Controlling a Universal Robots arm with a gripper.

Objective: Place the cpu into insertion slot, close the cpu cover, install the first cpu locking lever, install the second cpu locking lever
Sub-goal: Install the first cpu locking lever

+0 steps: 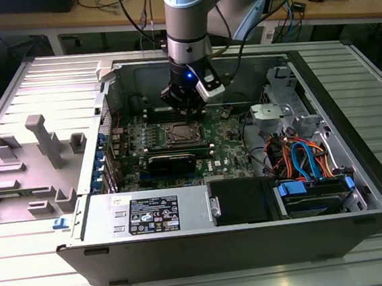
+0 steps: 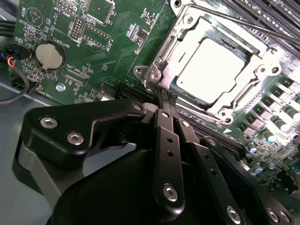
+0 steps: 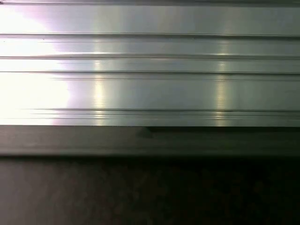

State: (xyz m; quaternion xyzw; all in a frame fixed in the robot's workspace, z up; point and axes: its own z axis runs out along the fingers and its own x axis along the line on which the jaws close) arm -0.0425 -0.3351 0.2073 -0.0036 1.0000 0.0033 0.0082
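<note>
Gripper [image 2: 167, 97]: fingers pressed together, holding nothing — tips at the socket's corner.
Cpu [image 2: 212, 70]: seated in the insertion slot [image 2: 161, 54] — cpu cover [image 2: 262, 63] closed.

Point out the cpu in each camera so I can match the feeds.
Exterior view: cpu in the socket mid-motherboard, just below the gripper.
Second wrist view: cpu bright, framed by the cpu cover, beyond the closed fingertips.
First wrist view: ribbed metal surface.
Shared landmark: green motherboard.
</note>
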